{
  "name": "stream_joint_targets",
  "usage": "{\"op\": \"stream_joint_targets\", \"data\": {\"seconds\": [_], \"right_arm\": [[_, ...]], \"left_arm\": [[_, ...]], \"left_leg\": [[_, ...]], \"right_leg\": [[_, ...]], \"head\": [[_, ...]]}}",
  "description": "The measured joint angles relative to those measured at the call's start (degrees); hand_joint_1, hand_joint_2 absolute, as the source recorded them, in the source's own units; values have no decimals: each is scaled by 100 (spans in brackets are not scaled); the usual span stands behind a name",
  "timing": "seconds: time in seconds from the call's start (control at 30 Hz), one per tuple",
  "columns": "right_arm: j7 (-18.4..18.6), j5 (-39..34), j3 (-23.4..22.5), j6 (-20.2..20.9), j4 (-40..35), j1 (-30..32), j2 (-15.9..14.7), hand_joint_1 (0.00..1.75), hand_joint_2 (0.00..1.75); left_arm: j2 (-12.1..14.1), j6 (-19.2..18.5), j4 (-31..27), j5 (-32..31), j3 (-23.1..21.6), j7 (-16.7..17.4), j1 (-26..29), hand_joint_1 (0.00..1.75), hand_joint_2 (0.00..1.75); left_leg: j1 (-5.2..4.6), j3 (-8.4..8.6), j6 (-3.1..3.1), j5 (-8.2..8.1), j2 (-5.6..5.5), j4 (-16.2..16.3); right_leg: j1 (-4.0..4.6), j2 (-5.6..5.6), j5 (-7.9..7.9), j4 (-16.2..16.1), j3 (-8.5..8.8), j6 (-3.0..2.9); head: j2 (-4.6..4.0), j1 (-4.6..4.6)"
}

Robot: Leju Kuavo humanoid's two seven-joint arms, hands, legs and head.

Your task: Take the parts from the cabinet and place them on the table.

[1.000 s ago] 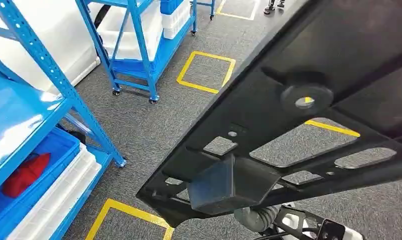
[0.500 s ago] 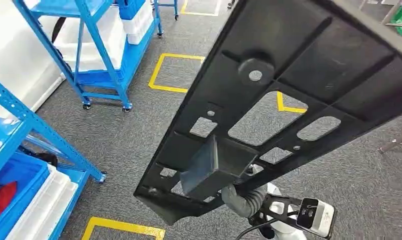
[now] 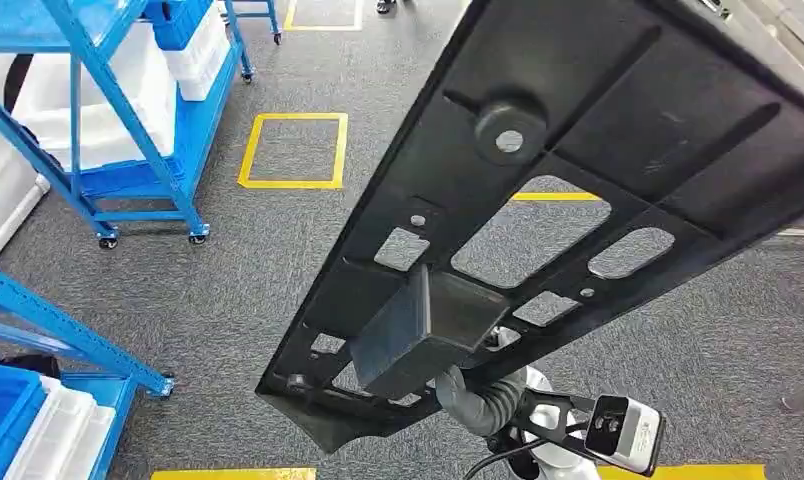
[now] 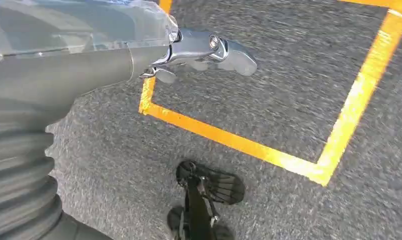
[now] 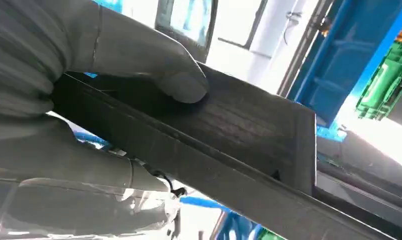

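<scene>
The long black moulded plastic panel (image 3: 578,190) with cut-out slots and a round boss rides high across the head view, tilted, its boxy block nearest the robot. The right hand (image 5: 89,100) is clamped on that block — thick grey thumb pressed flat on the ribbed black face, the panel's edge wedged against the palm. The left hand (image 4: 204,52) hangs over grey carpet (image 4: 269,90) and a yellow taped floor square (image 4: 229,140), fingers loosely spread, holding nothing. Off to the left stand blue metal shelving racks (image 3: 108,110) — white bins (image 3: 193,50) stacked on them.
</scene>
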Motion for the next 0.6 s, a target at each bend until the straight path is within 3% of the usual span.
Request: {"op": "stream_joint_targets", "data": {"seconds": [0.03,0.07,0.17,0.2,0.23,0.27,0.33,0.37,0.4,0.43,0.47,0.5,0.53,0.57,0.6], "right_arm": [[0,7,-2,0,0,-3,7,175,175],[2,11,0,0,0,-7,18,175,175],[0,-2,0,59,9,-1,39,175,175],[0,0,2,81,15,-11,46,175,175],[0,4,18,85,31,-20,55,175,175],[0,11,42,79,50,-56,72,175,175],[0,17,59,28,92,-71,96,175,175],[2,22,59,-13,113,-66,96,175,175],[2,26,59,-18,136,-64,96,175,175],[2,24,59,-22,153,-63,94,175,175],[2,17,59,-24,168,-64,94,175,175],[2,4,59,-22,179,-64,94,175,175],[2,-11,59,-20,186,-64,94,175,175],[0,-35,59,-20,199,-73,92,175,175],[0,-57,59,-24,210,-75,90,175,175]], "left_arm": [[2,-2,0,0,-7,-2,-6,0,175],[4,-5,0,0,-11,-4,-5,0,175],[7,-7,0,0,-9,42,-22,0,175],[4,-7,0,0,-4,55,-37,0,175],[2,-7,0,0,0,57,-45,0,175],[-4,-15,0,0,0,59,-40,0,175],[-13,-13,0,0,0,103,-11,0,175],[-20,-13,0,0,0,116,11,0,175],[-33,-13,0,0,0,120,20,0,175],[-53,-13,0,0,0,120,19,0,175],[-66,-13,0,0,0,120,12,0,175],[-76,-11,0,0,0,120,10,0,175],[-92,-7,0,0,0,120,18,0,175],[-103,-2,0,0,0,125,18,0,175],[-120,-2,0,0,0,140,24,0,175]], "left_leg": [[-8,23,-21,-15,45,0],[-53,18,-62,-42,86,27],[-40,52,-142,-56,252,-2],[-38,63,-185,-91,314,4],[6,57,-211,-175,76,109],[10,-76,-218,-368,-140,414],[13,-541,-250,-804,-303,1365],[13,-737,-264,-900,-328,1735],[15,-812,-266,-846,-329,1824],[16,-764,-267,-672,-330,1656],[25,-587,-266,-379,-345,1226],[44,-368,-267,-98,-420,729],[82,-175,-270,103,-672,261],[80,-115,-254,13,-847,108],[72,-100,-219,-5,-805,110]], "right_leg": [[48,-304,26,-424,225,-52],[109,-329,8,-492,243,-85],[122,-120,21,-485,204,-149],[94,-46,60,-553,251,-201],[73,-5,75,-583,274,-224],[59,46,77,-587,276,-245],[60,189,80,-585,277,-276],[65,269,80,-581,277,-276],[67,342,80,-579,283,-276],[65,413,79,-573,291,-274],[60,495,72,-562,304,-263],[52,565,58,-542,315,-242],[46,629,37,-512,303,-211],[81,692,19,-452,266,-179],[52,763,37,-452,222,-145]], "head": [[0,0],[0,0],[0,0],[0,-2],[0,-2],[0,-2],[0,-2],[0,-2],[0,-2],[0,-2],[0,-2],[0,-2],[0,-2],[0,-2],[0,-4]]}}
